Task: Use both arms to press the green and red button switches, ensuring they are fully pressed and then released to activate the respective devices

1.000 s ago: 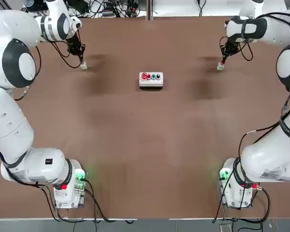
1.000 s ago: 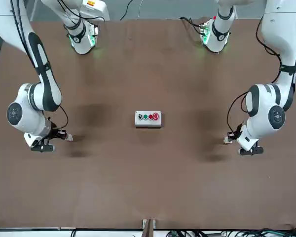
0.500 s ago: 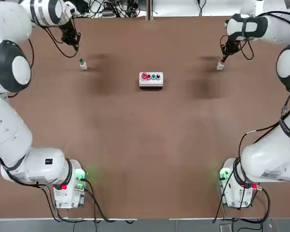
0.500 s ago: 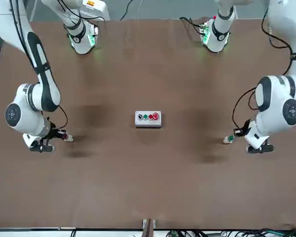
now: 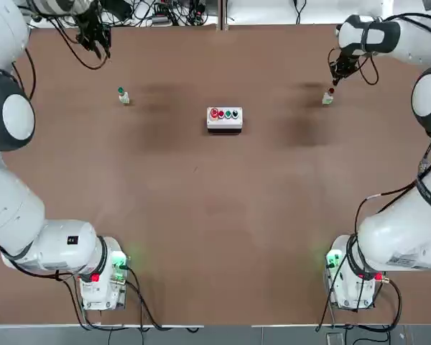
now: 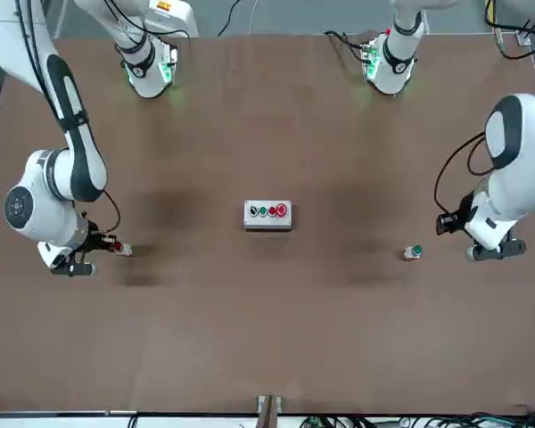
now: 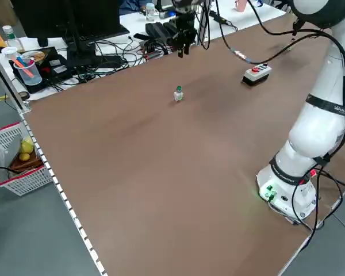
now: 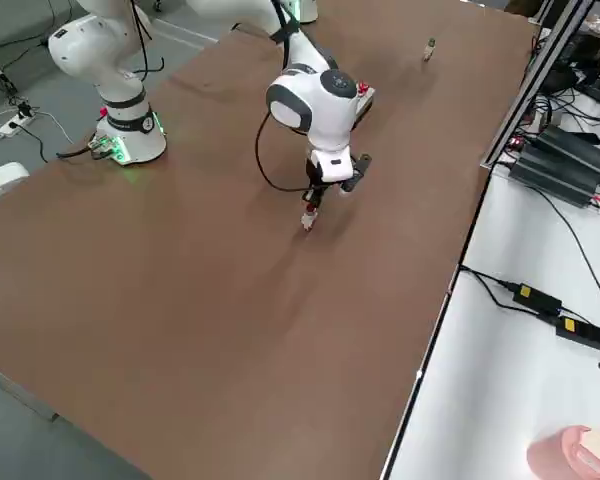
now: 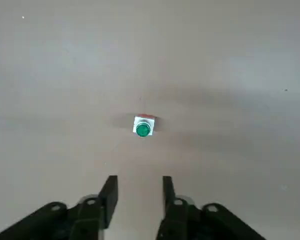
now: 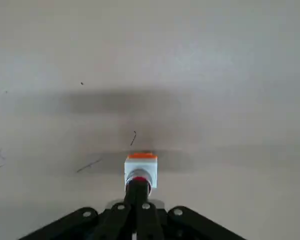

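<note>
On the brown counter (image 5: 215, 215) two small switches stand well apart, one toward each far corner. The green button switch (image 5: 122, 95) sits on the robot's left side, upright on its little white base, with bare counter all round it. The left gripper (image 5: 95, 39) hangs up near the far left edge, well clear of that switch and not touching it. From its wrist camera the green button switch (image 9: 143, 128) shows straight below and ahead of the fingers (image 9: 109, 194), which stand apart with a plain gap between them and nothing in it.

Over on the right side, the red button switch (image 5: 328, 97) stands on its white base. The right gripper (image 5: 337, 75) is right over it, its jaws pressed together into a single dark tip. In the right wrist view that tip sits against the red cap of the red button switch (image 10: 140, 168), but I cannot tell whether the cap is pushed in. The right side view shows the right gripper (image 8: 313, 203) pointing down at the switch, very close above it.

Between the two switches, near the middle of the counter, lies a white button box (image 5: 224, 118) with a row of red and green buttons; neither arm is near it. Beyond the far left edge, a tangle of black cables (image 7: 112, 49) lies on a white desk.
</note>
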Robot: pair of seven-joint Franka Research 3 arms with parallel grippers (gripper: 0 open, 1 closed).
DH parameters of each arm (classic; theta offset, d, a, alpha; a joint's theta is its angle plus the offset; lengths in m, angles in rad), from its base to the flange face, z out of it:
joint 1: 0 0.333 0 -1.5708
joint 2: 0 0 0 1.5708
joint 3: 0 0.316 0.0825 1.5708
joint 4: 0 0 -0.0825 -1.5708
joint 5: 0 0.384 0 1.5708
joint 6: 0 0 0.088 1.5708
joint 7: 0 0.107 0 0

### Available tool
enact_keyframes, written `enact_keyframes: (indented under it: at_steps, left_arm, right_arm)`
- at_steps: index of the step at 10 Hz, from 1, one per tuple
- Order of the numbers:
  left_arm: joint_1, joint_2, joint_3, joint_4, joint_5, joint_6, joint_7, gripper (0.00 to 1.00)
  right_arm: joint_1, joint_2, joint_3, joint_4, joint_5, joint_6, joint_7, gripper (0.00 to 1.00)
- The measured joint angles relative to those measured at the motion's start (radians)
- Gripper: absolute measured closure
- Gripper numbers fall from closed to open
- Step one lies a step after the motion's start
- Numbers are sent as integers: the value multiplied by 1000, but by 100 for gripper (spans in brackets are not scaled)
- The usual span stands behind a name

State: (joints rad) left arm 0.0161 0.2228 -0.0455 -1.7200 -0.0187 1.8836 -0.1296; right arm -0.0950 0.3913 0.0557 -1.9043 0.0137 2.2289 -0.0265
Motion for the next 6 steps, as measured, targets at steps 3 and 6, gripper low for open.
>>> enact_keyframes:
  at_steps: [3, 6]
  left_arm:
    - [2, -8, 5, 162, 0, -185, 0, 26]
    - [2, -12, 9, 279, 0, -316, -2, 1]
  right_arm:
    - [0, -42, 3, 88, 2, -148, 0, 96]
    - [2, -52, 8, 130, 3, -165, 1, 93]
